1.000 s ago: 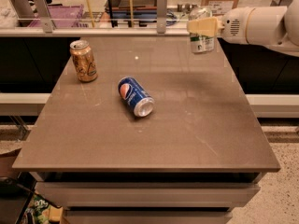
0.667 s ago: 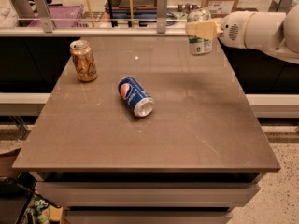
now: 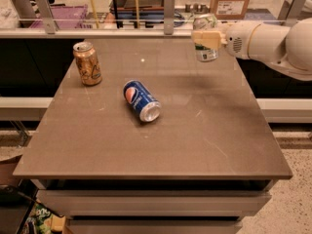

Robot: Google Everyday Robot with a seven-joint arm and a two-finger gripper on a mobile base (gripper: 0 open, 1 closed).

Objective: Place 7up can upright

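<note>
- Now the robot's hand (image 3: 204, 37) grips the 7up can (image 3: 207, 53), fingers closed around its middle, holding it upright over the table's (image 3: 195, 145) far right corner.
- Far left, a gold can (image 3: 87, 64) stands upright; a Pepsi can (image 3: 141, 100) lies on its side mid-table.

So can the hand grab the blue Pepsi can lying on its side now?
Probably not yet: the hand, at the far right of the grey table, is shut on the pale white-and-green aluminium can.

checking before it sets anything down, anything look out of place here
The blue Pepsi can lies on its side, middle of the table. The gripper holds the 7up can upright near the far right corner.
</note>
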